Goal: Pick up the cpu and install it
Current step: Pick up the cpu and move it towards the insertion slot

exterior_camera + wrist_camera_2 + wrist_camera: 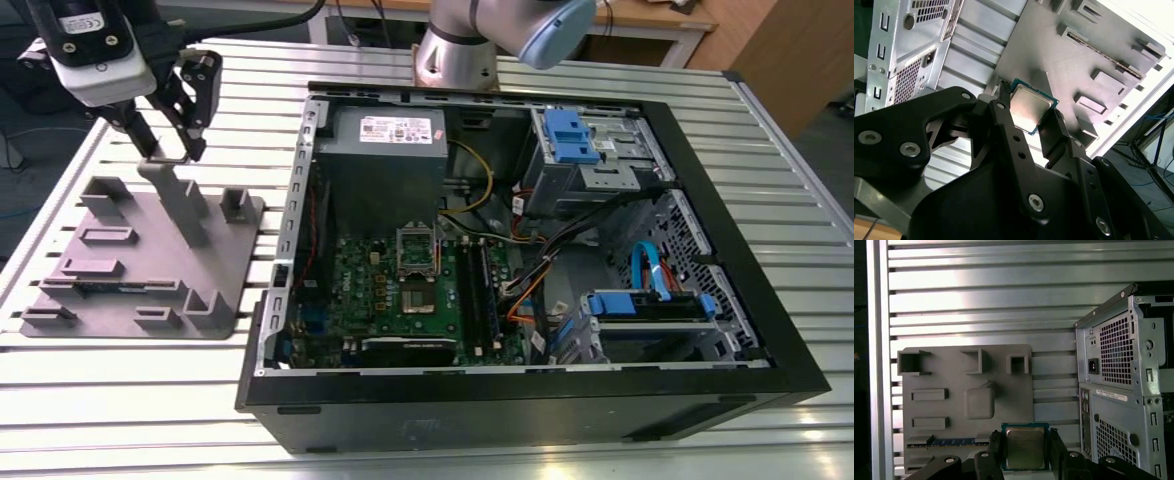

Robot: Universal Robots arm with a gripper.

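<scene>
Slatted metal counter (120,400) under everything. End effector (1025,446) pinching cpu (1025,450) by two opposite edges, silvery top facing both wrist views; fingers (1004,120) black. In exterior view, end effector (167,150) hangs over grey tray (134,290) with upright posts. Open computer case (534,400) just beside tray on exterior view's right. Motherboard (400,290) inside, socket frame (416,252) well apart from cpu.

cpu (1024,447) clamped between black fingers (1057,450), over grey tray (954,385); computer case (1119,380) beside tray on slatted table (979,290).
</scene>
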